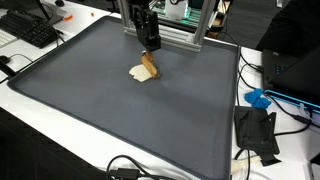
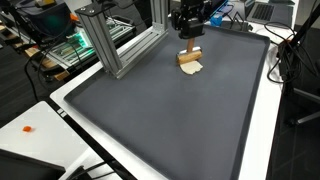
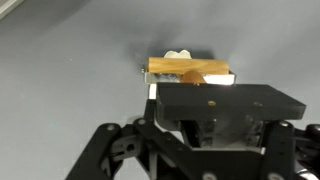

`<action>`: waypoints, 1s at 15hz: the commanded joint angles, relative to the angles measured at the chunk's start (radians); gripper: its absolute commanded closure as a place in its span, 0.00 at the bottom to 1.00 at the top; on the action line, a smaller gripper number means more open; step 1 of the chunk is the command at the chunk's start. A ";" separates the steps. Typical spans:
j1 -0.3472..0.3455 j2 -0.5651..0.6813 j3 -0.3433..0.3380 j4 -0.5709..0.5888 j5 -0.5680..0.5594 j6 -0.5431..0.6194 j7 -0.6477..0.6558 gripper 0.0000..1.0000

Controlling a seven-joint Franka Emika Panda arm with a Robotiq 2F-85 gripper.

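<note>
Gripper [image 1: 151, 48] hung over the upper middle of the mat [image 1: 100, 110], jaws clenched on the handle of a small wooden roller. Roller was tilted, its lower end touching a pale piece [image 1: 139, 73] lying on the mat. In the wrist view the roller lay crosswise at upper centre, with the pale piece just behind it.

Gripper [image 1: 150, 46], jaws closed, hangs over rear-centre of dark grey mat [image 1: 100, 120], tips at top of tan roller [image 1: 149, 66]; gripped or just touching, can't tell. Roller leans on pale flat piece [image 1: 139, 74]. Alu frame [image 1: 185, 38] behind; keyboard [image 1: 30, 30] top-left corner; blue item [image 1: 258, 98] beside mat, pic's right.
</note>
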 commanded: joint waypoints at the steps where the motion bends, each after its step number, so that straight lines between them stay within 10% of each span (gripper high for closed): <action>1: -0.005 -0.009 0.006 -0.027 0.032 -0.040 -0.071 0.44; 15: -0.018 -0.084 0.009 -0.042 0.043 -0.086 -0.274 0.44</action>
